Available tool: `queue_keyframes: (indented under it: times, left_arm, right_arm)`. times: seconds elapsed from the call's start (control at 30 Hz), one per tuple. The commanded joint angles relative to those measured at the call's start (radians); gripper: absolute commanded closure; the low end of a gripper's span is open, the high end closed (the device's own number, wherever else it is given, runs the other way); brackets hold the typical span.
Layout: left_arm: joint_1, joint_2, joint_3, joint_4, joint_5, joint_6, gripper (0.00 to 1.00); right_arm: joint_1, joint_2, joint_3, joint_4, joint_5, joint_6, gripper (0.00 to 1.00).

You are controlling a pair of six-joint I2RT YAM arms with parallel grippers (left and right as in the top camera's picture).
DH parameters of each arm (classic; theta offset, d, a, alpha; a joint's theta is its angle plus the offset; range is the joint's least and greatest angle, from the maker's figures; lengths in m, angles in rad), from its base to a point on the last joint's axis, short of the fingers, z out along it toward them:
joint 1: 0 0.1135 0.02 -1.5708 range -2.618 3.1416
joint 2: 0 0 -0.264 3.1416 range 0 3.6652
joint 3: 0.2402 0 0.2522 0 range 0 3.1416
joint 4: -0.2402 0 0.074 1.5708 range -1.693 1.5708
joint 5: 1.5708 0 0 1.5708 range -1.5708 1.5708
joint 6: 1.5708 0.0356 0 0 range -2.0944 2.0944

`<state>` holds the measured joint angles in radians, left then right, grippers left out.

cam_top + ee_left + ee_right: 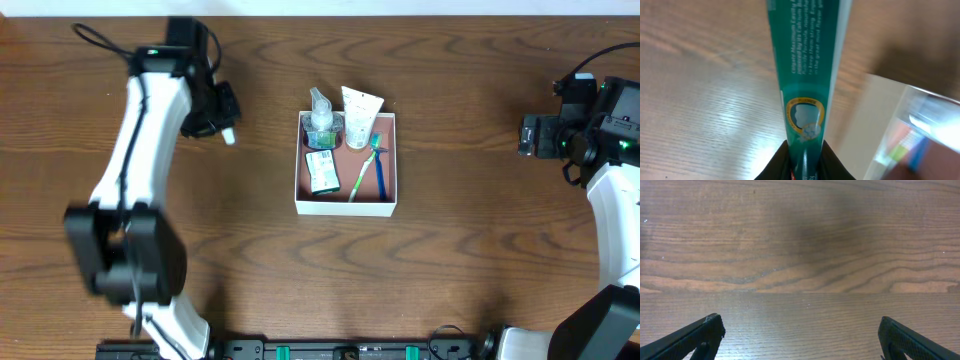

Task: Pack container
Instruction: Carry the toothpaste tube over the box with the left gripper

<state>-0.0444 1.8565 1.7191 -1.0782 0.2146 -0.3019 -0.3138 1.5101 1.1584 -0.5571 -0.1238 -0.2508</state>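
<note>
Closest to the left wrist camera is a green toothpaste tube (807,75). The left claw (805,161) is shut tight on its bottom end, and the rest of the tube points away over the brown wood. The blurry white wall at the right side of that view looks like the container (340,208).

From above, the container sits in the middle of the tabletop, a bit nearer the far edge. The left claw is well apart from it, toward the far left corner.

I think the step now is carrying the toothpaste to the box. Next, the arm has to lift the tube higher than the white wall, swing it over, and lower it into a free spot before letting go.

That spot may be hard to find, because the box is quite full. A clear bottle (320,118) stands in its far left corner. A white tube (361,112) pokes out over the far wall. A green box (322,172) lies by the left wall, and a blue razor (381,175) lies by the right wall. A green toothbrush lies between them, with pink floor around it. The long tube could bump the bottle or land on top of the toothbrush.

Over by the right edge of the tabletop, the right claw (800,328) is wide open and holds nothing. It is not in the way.
</note>
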Motion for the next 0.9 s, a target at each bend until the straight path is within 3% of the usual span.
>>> queue_keyframes:
  times: [0.0, 0.2, 0.43, 0.73, 0.87]
  left_arm:
    - [-0.032, -0.116, 0.022, -0.019, 0.146, 0.098, 0.85]
    - [-0.179, -0.245, 0.022, -0.02, 0.205, 0.142, 0.85]
    - [-0.428, -0.251, 0.02, -0.006, 0.184, 0.193, 0.85]
    - [-0.6, -0.188, 0.011, 0.049, 0.027, 0.036, 0.85]
    - [-0.665, -0.112, 0.003, 0.1, -0.021, 0.03, 0.85]
  right_arm:
    - [0.007, 0.002, 0.006, -0.001, -0.008, -0.012, 0.01]
    - [0.007, 0.002, 0.006, -0.001, -0.008, -0.012, 0.01]
    - [0.007, 0.002, 0.006, -0.001, -0.008, -0.012, 0.01]
    - [0.007, 0.002, 0.006, -0.001, -0.008, -0.012, 0.01]
    - [0.007, 0.002, 0.006, -0.001, -0.008, -0.012, 0.01]
